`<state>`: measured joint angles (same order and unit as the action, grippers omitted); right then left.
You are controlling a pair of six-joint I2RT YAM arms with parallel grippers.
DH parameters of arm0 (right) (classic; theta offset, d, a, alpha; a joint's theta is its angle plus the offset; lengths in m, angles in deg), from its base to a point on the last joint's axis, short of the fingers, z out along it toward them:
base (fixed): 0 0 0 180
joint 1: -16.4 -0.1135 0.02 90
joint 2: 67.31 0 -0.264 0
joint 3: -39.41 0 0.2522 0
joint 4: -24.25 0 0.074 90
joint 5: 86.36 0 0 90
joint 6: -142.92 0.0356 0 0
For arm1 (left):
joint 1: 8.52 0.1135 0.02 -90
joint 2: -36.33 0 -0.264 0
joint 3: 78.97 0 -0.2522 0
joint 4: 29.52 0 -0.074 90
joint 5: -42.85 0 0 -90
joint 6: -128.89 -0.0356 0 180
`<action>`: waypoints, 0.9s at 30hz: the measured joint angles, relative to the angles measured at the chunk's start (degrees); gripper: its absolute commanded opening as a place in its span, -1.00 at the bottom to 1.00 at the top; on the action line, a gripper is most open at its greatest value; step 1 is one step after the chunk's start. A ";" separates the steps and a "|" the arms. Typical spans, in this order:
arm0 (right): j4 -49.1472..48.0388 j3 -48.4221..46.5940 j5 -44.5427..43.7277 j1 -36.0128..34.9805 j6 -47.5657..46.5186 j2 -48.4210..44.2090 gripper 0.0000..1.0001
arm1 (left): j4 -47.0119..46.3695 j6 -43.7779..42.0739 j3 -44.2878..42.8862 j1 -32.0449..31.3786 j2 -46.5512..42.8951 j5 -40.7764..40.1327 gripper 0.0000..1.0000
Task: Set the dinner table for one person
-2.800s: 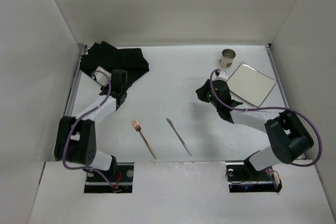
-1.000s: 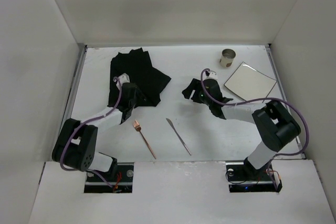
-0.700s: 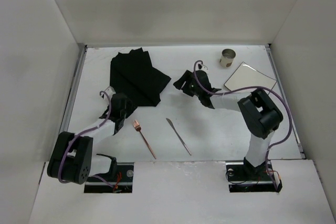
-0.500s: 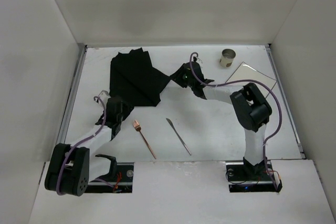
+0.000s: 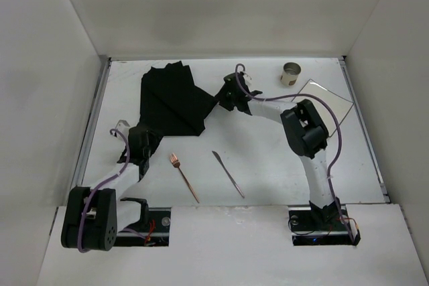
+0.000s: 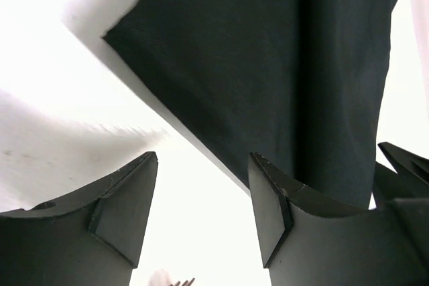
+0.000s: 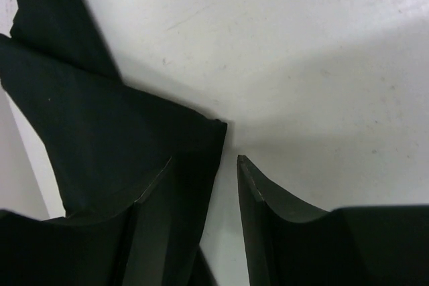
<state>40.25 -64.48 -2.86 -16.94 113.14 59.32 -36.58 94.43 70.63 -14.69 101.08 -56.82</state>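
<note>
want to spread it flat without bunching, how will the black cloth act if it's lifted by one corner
Probably floppy: the black cloth lies folded over itself with a visible crease and an uneven outline, so a corner lift would likely let the rest drape and drag. Likely light too, since it sits thin and flat on the dinner table.

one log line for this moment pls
left gripper: open, near black mat | right gripper: open, at mat's right corner | fork, knife, cup, plate: on table, not placed
</note>
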 measured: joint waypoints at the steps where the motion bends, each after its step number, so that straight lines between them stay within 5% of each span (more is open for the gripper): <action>1: 1.11 -1.42 -0.20 0.00 -0.02 0.66 -0.07 | -0.35 0.48 0.33 0.42 0.00 0.04 0.09; 11: 9.68 -10.99 -0.63 0.00 -1.40 3.48 -0.16 | -5.14 4.13 2.82 4.52 1.81 0.98 0.19; 19: 13.73 -11.34 1.22 -0.02 -3.72 3.52 0.11 | -11.21 7.06 5.46 7.13 2.25 2.89 0.26; 27: 19.30 -19.76 3.37 -0.55 -6.51 7.63 -0.25 | -16.37 9.31 5.20 8.50 6.60 3.28 0.22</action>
<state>59.55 -84.24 0.50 -17.49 106.63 66.94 -52.95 103.75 75.83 -6.19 107.68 -53.54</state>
